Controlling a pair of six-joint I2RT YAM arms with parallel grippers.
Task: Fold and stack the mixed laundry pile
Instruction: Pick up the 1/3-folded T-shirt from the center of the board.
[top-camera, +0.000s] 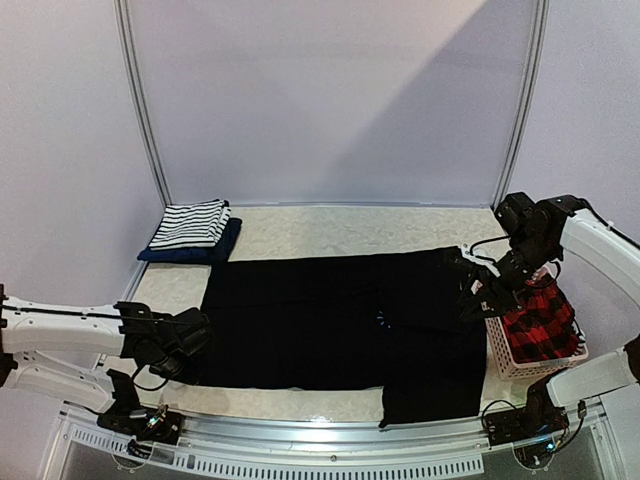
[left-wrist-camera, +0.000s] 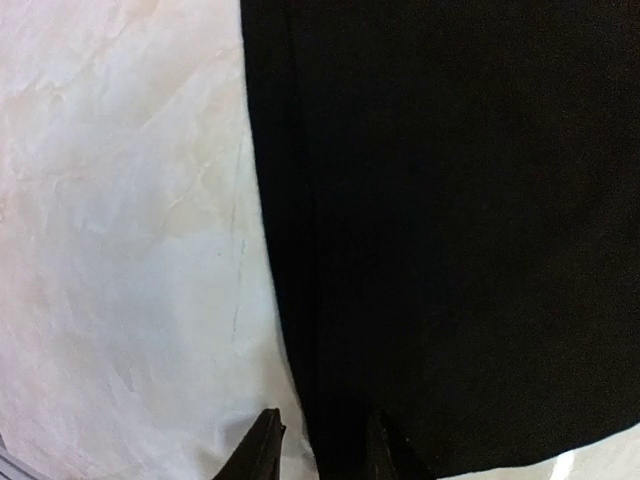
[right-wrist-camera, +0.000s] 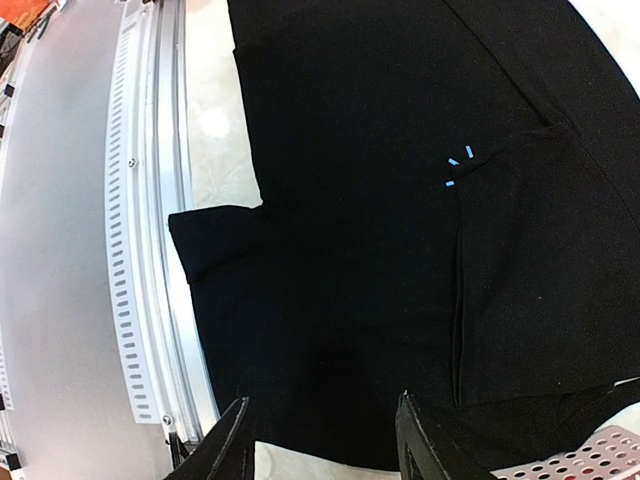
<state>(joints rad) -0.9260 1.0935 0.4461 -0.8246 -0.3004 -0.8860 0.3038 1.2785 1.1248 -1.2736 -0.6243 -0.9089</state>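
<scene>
The pale table (top-camera: 300, 225) carries the large black shirt (top-camera: 300, 320), spread flat between the two sets of jaws and running under both. The pink slotted basket (top-camera: 535, 362) sits just outboard of the right gripper (top-camera: 472, 290), with the red-black plaid shirt (top-camera: 540, 320) bundled inside. Well beyond the left gripper (top-camera: 198, 338), towards the back wall, the striped tank top (top-camera: 188, 222) lies folded on the navy piece (top-camera: 185, 254). The blue star mark (right-wrist-camera: 458, 165) is ahead of the right jaws, between the two grippers. The left jaws stand partly apart, straddling the shirt's edge, one finger (left-wrist-camera: 262, 445) over bare table. The right jaws stand half apart above the cloth, gripping nothing.
</scene>
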